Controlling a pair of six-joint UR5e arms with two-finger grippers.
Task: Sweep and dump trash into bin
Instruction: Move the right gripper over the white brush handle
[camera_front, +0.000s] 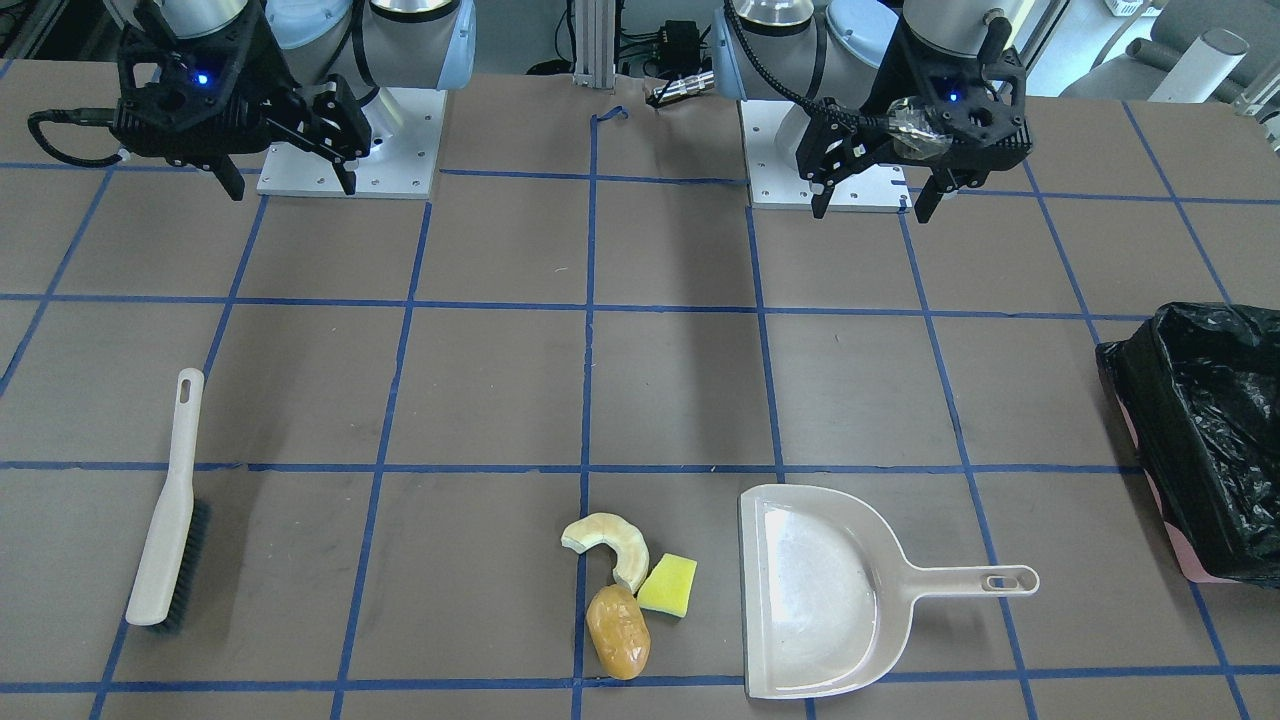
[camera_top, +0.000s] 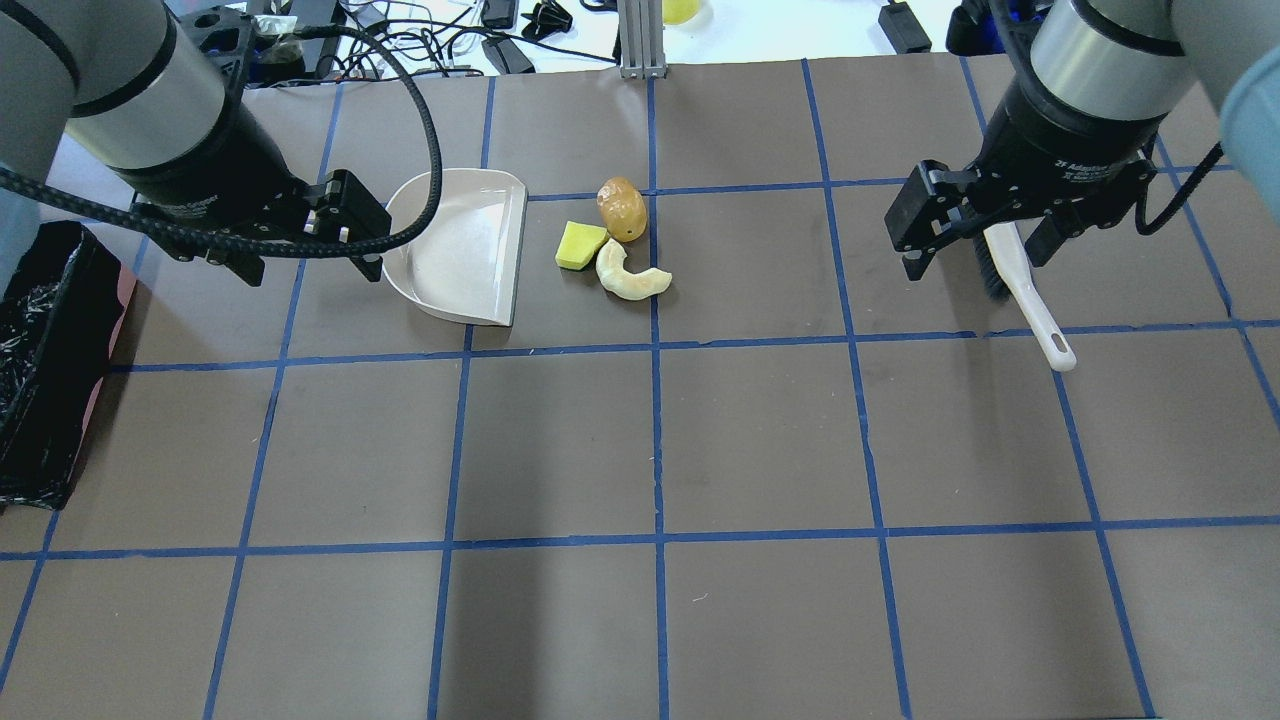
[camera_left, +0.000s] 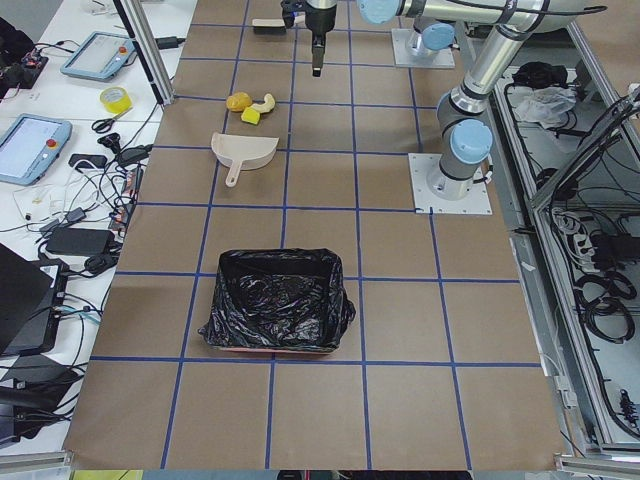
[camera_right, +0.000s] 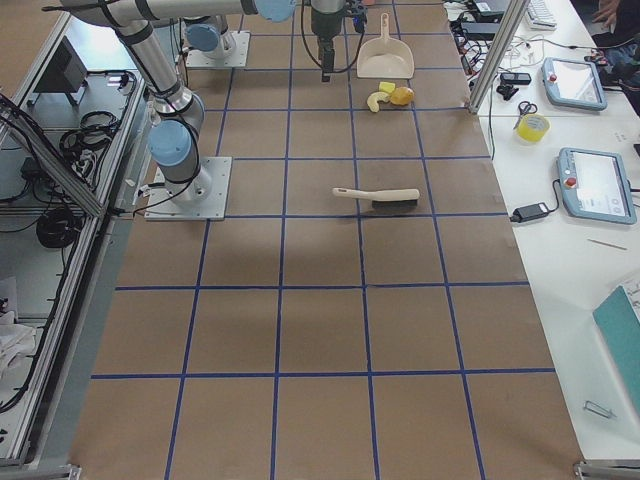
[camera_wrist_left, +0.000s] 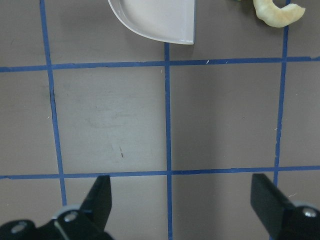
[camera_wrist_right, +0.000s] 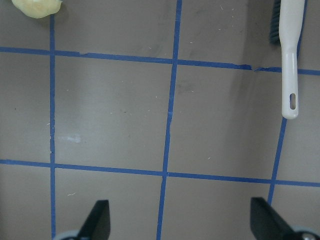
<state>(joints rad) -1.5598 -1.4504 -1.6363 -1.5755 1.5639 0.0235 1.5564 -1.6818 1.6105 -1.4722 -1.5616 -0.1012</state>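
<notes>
Task not begun. Left pincer (camera_top: 312, 265) and right pincer (camera_top: 972, 262) spread, empty. Trash (camera_top: 612, 270) on surface (camera_top: 760, 440) beside dustpan (camera_top: 460, 250); brush (camera_top: 1030, 300) ungrasped; bin (camera_front: 1180, 330) far left.

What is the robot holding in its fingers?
Nothing. The left gripper and right gripper are both open and empty; the brush and dustpan lie untouched.

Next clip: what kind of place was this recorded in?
Most likely a robotics lab workcell: two robot arms bolted onto a table gridded with blue tape, with teach pendants and loose cables alongside.
</notes>
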